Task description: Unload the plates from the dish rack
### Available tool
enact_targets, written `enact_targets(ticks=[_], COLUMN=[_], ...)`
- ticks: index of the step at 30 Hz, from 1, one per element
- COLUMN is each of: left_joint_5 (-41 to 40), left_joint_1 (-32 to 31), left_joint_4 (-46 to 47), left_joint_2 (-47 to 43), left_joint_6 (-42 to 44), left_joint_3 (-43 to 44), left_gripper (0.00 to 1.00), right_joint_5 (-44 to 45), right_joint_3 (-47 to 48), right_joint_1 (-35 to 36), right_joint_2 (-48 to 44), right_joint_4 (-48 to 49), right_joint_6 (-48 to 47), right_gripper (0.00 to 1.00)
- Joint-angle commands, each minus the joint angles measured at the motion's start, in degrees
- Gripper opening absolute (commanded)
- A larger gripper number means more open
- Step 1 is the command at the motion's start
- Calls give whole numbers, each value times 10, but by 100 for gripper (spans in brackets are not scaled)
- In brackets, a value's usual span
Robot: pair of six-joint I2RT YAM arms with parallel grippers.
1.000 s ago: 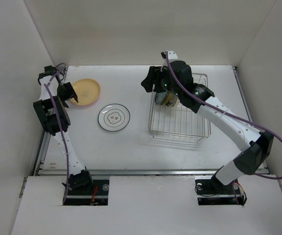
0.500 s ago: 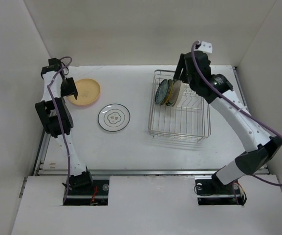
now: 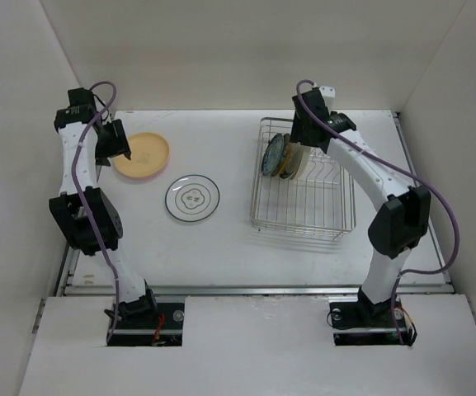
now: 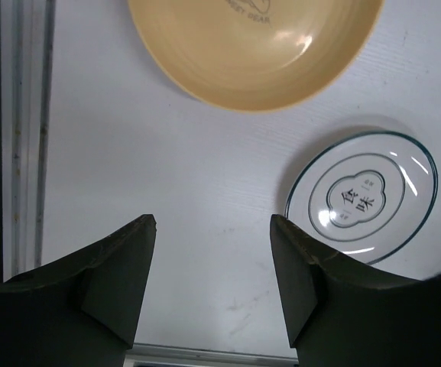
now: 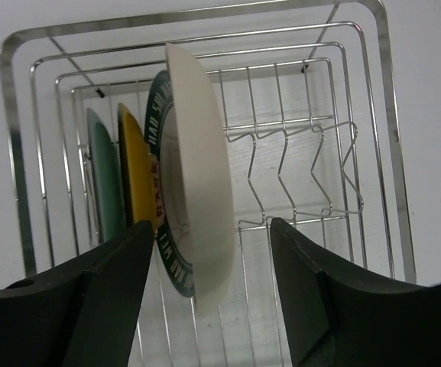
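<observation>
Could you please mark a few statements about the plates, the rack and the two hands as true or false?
1. Four plates stand on edge in the dish rack. True.
2. The left hand grips the tan plate. False: it is open and empty, and that plate lies flat on the table.
3. The right hand is open. True.
4. The yellow plate lies on the table. False: it stands in the rack between the teal plate and the dark-rimmed plate.
5. The cream plate stands at one end of the row. True.
</observation>
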Motion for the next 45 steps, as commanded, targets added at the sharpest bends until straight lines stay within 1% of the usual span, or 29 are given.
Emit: enact_targets(ticks=[1, 2, 5, 6, 8, 9, 10, 12, 13, 14, 21, 23, 24, 26, 30, 34, 36, 38, 39, 41, 42, 43, 44, 45], left_joint_5=[29, 29, 46, 46, 52, 58, 58, 63, 63, 68, 75, 81, 81, 88, 100, 153, 199, 230, 247, 252, 258, 263, 270, 278], left_joint_1=[0, 0, 0, 0, 0, 0, 0, 0, 0, 0, 0, 0, 0, 0, 0, 0, 0, -12, -18, -43, -51, -59, -74, -79], left_joint_4=[-17, -17, -12, -12, -18, -23, -24, -24, -24, -24, -34, -39, -39, -45, -45, -62, -71, -80, -87, -93, -93, -93, -98, -98], left_joint_2=[-59, -67, -87, -94, -94, -94, -94, -94, -94, -94, -94, -94, -94, -99, -111, -122, -127, -133, -140, -148, -155, -162, -162, -167], left_joint_6=[23, 23, 33, 33, 33, 33, 38, 39, 39, 39, 33, 33, 33, 33, 38, 53, 72, 87, 92, 104, 104, 112, 112, 118], left_joint_3=[-36, -43, -61, -69, -69, -69, -69, -69, -69, -69, -64, -64, -58, -58, -52, -39, -33, -33, -33, -33, -28, -28, -28, -28], left_gripper=[58, 58, 58, 58, 58, 58, 58, 58, 58, 58, 58, 58, 59, 59, 59, 59, 63, 66, 67, 69, 70, 70, 71, 72], right_joint_5=[6, 6, -1, -1, 5, 5, 10, 15, 15, 21, 84, 124, 124, 157, 187, 210, 215, 192, 156, 118, 89, 28, -6, -45], right_joint_3=[32, 32, 20, 20, 13, 7, 7, 2, 2, 2, 45, 67, 73, 79, 103, 130, 130, 130, 118, 91, 80, 56, 42, 29], right_joint_1=[-20, -20, -20, -20, -20, -20, -20, -20, -20, -20, -15, -15, -15, -15, -15, -15, -15, -15, -8, -2, 6, 14, 14, 22], right_joint_2=[1, 7, 7, 7, 7, -9, -14, -25, -34, -34, -72, -83, -83, -88, -107, -128, -140, -157, -157, -164, -164, -169, -169, -169], right_joint_4=[2, 2, 7, 7, 7, 7, 7, 7, 7, 7, -23, -38, -38, -45, -62, -75, -75, -53, -41, -13, -1, 12, 27, 59], right_joint_6=[7, 7, 13, 13, 13, 13, 13, 13, 13, 13, -10, -15, -15, -29, -37, -42, -47, -60, -66, -73, -79, -79, -84, -84], right_gripper=[68, 66, 52, 42, 32, 27, 18, 9, 2, 0, 0, 0, 0, 0, 0, 0, 0, 0, 0, 0, 0, 0, 0, 0])
